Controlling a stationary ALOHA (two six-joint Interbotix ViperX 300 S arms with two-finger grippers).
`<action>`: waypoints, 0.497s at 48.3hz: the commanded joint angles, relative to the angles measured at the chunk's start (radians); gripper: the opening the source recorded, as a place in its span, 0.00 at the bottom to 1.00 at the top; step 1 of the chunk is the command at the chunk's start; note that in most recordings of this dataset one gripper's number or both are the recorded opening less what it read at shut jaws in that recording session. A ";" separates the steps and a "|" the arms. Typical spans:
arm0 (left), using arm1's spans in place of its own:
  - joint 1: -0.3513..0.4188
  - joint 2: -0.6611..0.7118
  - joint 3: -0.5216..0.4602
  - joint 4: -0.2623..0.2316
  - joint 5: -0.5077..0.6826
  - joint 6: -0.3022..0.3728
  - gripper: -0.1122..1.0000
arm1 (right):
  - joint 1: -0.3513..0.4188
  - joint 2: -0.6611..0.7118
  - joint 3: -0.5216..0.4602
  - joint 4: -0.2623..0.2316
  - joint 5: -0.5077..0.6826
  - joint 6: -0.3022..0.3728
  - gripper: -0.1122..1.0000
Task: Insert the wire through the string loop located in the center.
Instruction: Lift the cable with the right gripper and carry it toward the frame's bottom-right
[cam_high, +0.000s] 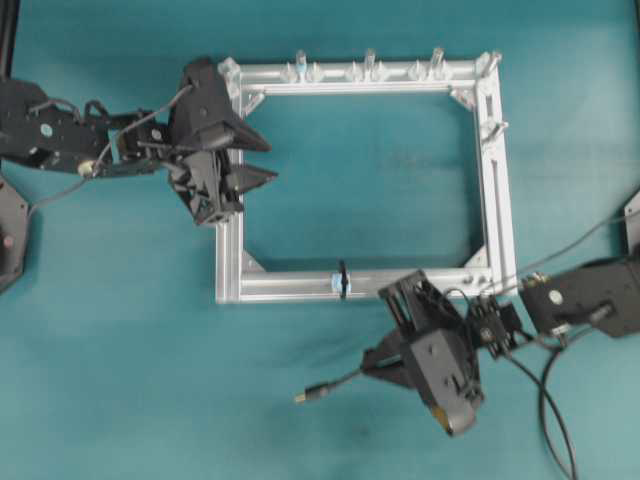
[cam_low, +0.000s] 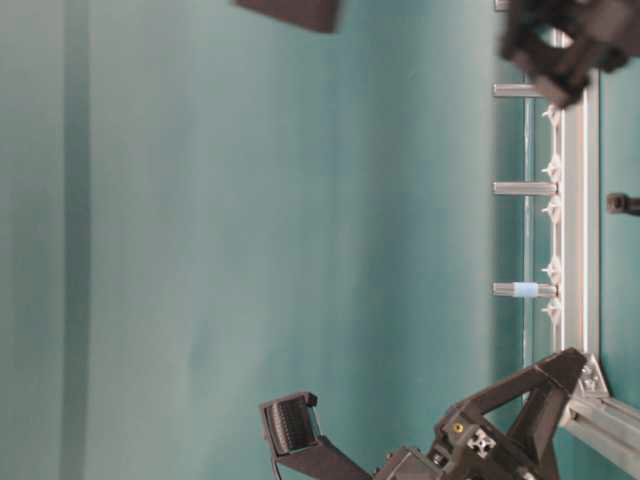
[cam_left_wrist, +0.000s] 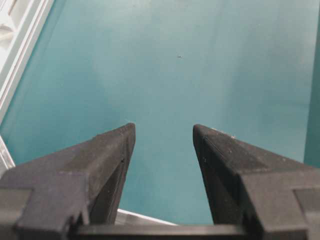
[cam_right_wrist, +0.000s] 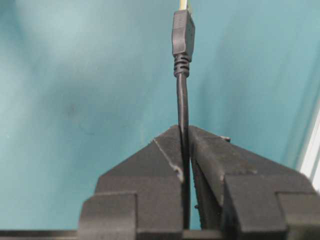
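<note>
Right gripper (cam_right_wrist: 184, 145) pinches wire (cam_right_wrist: 182, 107) just outside frame's (cam_high: 495, 180) near bar, plug (cam_high: 313, 393) pointing left over table (cam_high: 120, 380); string loop (cam_high: 342, 281) at middle of that bar; left gripper (cam_left_wrist: 164, 137) spread, empty, at frame's left side

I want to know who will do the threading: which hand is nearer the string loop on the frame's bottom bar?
Right. The right hand, gripping the wire, sits just below-right of the string loop; the left hand hovers open at the frame's upper-left corner.

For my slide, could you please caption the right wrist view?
Right gripper shut on thin black wire, plug end pointing ahead.
</note>
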 joint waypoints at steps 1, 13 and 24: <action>-0.005 -0.025 -0.015 0.003 -0.005 -0.008 0.59 | 0.005 -0.057 -0.017 0.020 0.037 0.002 0.18; -0.026 -0.025 -0.009 0.003 -0.003 -0.006 0.59 | 0.028 -0.100 -0.034 0.064 0.129 0.015 0.18; -0.037 -0.025 -0.009 0.003 -0.003 -0.008 0.59 | 0.035 -0.100 -0.032 0.066 0.146 0.101 0.17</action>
